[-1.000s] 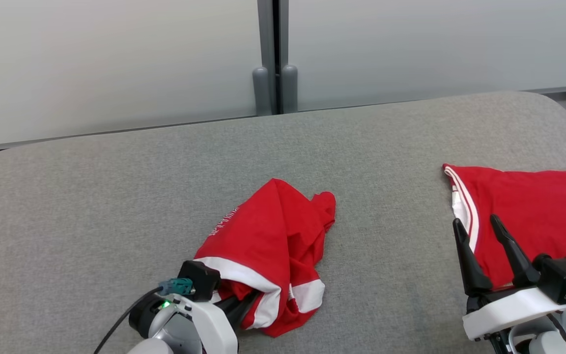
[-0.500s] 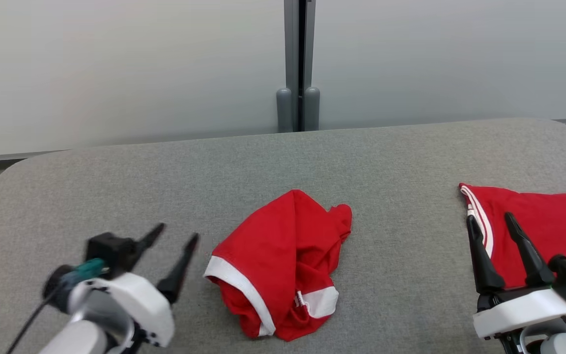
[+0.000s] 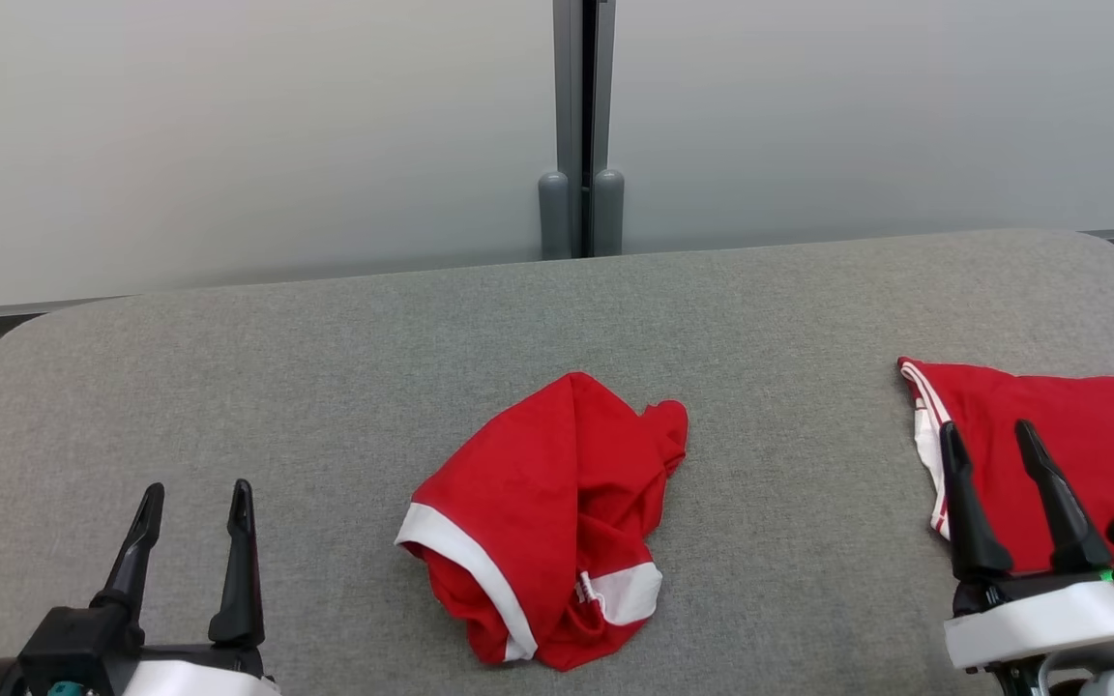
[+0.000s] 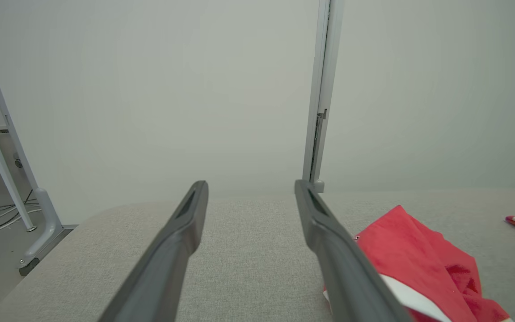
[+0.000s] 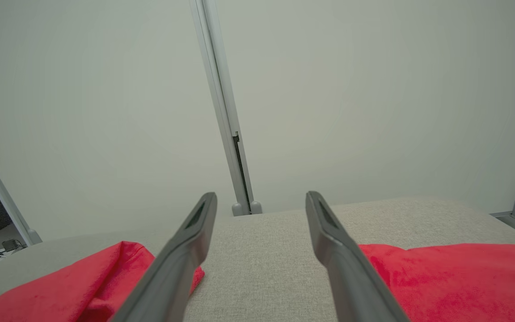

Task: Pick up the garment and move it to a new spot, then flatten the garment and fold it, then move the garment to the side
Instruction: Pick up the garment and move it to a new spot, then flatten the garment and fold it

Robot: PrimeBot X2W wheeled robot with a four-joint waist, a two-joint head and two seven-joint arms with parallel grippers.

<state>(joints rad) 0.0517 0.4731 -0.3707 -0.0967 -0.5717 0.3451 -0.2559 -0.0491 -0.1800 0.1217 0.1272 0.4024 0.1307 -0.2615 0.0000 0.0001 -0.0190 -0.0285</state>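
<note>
The garment (image 3: pixel 557 503) is red with white bands and lies crumpled in a heap on the middle of the grey padded table (image 3: pixel 277 387). My left gripper (image 3: pixel 197 486) is open and empty at the lower left, well apart from the heap. Along its fingers in the left wrist view, the left gripper (image 4: pixel 251 183) has the garment (image 4: pixel 409 250) off to its right. My right gripper (image 3: pixel 987 428) is open at the lower right, hovering over the edge of a second red cloth. From the right wrist, the right gripper (image 5: pixel 261 195) sees the garment (image 5: pixel 83 277) to its left.
A second red garment with white stripes (image 3: pixel 1079 445) lies flat at the table's right edge, also red cloth (image 5: pixel 454 277) in the right wrist view. A grey partition wall with a post (image 3: pixel 576 126) runs behind the table. The table's corners are rounded.
My left gripper has let go of the garment, opened, and pulled back to the lower left. The garment settled into a heap. The head camera shifted slightly; the right gripper stayed open.
</note>
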